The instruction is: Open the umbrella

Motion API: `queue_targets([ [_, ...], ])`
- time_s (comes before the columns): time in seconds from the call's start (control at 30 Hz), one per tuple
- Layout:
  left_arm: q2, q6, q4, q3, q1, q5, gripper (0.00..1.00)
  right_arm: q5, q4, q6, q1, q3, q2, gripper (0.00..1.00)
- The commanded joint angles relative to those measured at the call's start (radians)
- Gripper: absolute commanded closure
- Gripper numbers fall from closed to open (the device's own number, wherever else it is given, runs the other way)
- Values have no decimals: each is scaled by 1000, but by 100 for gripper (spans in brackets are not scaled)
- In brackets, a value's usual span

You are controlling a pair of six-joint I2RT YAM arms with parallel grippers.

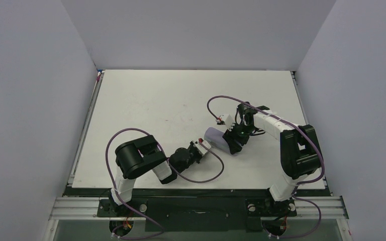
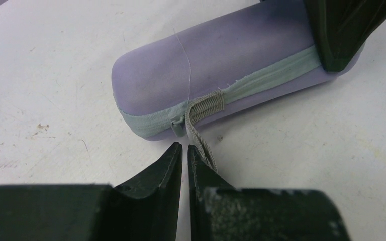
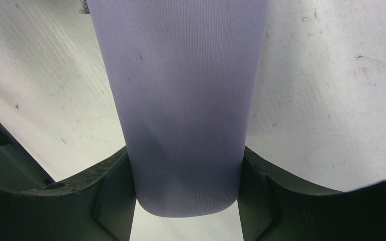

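The umbrella is out of view. A pale lavender oval case (image 1: 215, 135) lies on the table, its zipper band (image 2: 266, 78) closed. My right gripper (image 3: 185, 158) is shut on one end of the case (image 3: 181, 90), a finger pressed on each side. At the other end my left gripper (image 2: 185, 149) has its jaws almost together with only a thin slit between them. A grey ribbed pull strap (image 2: 201, 138) hangs from the zipper slider (image 2: 178, 123) and lies along the outside of the right finger, not between the jaws.
Scuffed white table (image 1: 146, 100), with white walls on three sides. A right gripper finger (image 2: 339, 30) shows over the far end of the case (image 2: 216, 55). Purple cables loop beside both arms.
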Motion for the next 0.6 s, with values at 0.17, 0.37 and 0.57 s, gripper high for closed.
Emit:
queue_targets([
  [0.17,-27,-28,55,63,-4,-16,93,-31,41,28,24,-25,-20,86],
  [0.37,0,-35,52,96,-8,-62,88,-34,46,42,34,-37,-32,88],
  [0.57,28,-34,48,135,-8,-127,82,-39,44,35,46,-54,-43,94],
])
